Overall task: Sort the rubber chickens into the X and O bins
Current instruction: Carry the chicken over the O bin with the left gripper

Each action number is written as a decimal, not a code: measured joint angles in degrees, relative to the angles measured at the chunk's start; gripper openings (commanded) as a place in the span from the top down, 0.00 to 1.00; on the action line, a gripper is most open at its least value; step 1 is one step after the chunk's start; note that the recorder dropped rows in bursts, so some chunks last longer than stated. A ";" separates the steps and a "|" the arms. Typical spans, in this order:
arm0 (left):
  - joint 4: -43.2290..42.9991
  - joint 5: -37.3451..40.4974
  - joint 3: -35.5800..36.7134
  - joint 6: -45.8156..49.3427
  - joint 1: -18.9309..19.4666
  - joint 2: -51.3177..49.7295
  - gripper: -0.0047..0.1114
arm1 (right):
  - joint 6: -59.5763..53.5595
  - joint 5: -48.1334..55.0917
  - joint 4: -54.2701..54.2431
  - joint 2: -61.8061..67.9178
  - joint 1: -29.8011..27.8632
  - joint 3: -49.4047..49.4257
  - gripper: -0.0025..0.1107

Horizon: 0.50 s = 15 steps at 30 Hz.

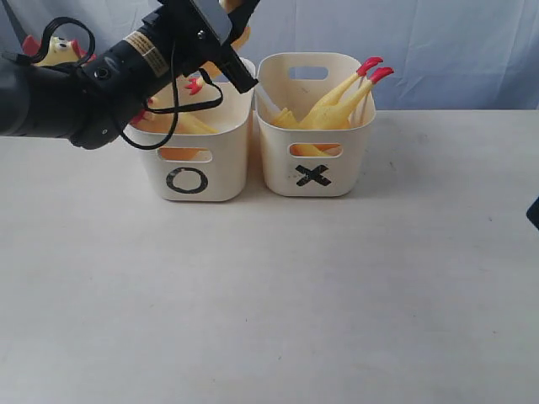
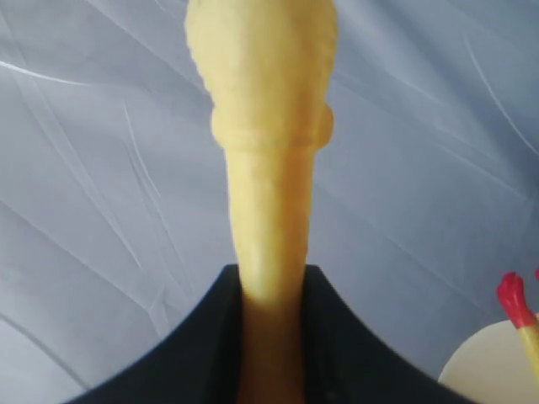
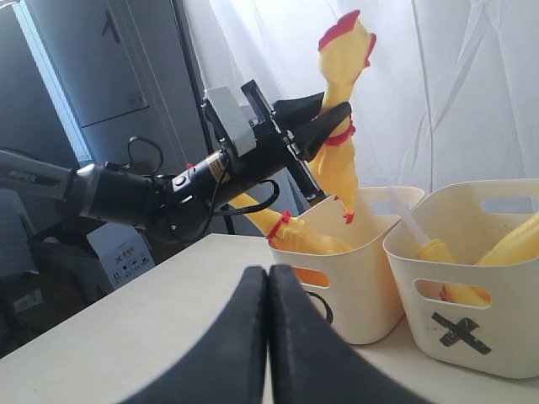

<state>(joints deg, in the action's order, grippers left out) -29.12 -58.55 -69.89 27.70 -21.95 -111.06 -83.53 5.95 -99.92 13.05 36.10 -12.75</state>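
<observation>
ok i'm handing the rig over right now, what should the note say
Left pincer: shut on a rubber chicken, held up above the O bin.
Right pincer: shut, empty, high over the table.
Done: an O-bin chicken and an X-bin chicken lie inside; the X bin may hold more.
Left: drop the held one; another chicken shows behind the left arm, already in the O bin.
</observation>
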 measured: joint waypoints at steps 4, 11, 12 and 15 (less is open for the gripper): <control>-2.82 1.05 -0.98 -1.38 1.34 -1.46 0.96 | 0.00 0.00 0.00 0.00 0.00 0.00 0.99; -7.50 1.15 -3.16 -6.60 4.83 -4.97 0.96 | 0.00 0.00 0.00 0.00 0.00 0.00 0.99; -7.97 1.15 -3.41 -7.07 5.12 -5.24 0.96 | 0.00 0.00 0.00 0.00 0.00 0.00 0.99; -8.72 1.17 -3.64 -7.83 5.74 -5.89 0.96 | 0.00 0.00 0.00 0.00 0.00 0.00 0.99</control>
<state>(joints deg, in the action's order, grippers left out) -37.84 -57.38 -73.54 19.87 -16.21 -116.95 -83.53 5.95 -99.92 13.05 36.10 -12.75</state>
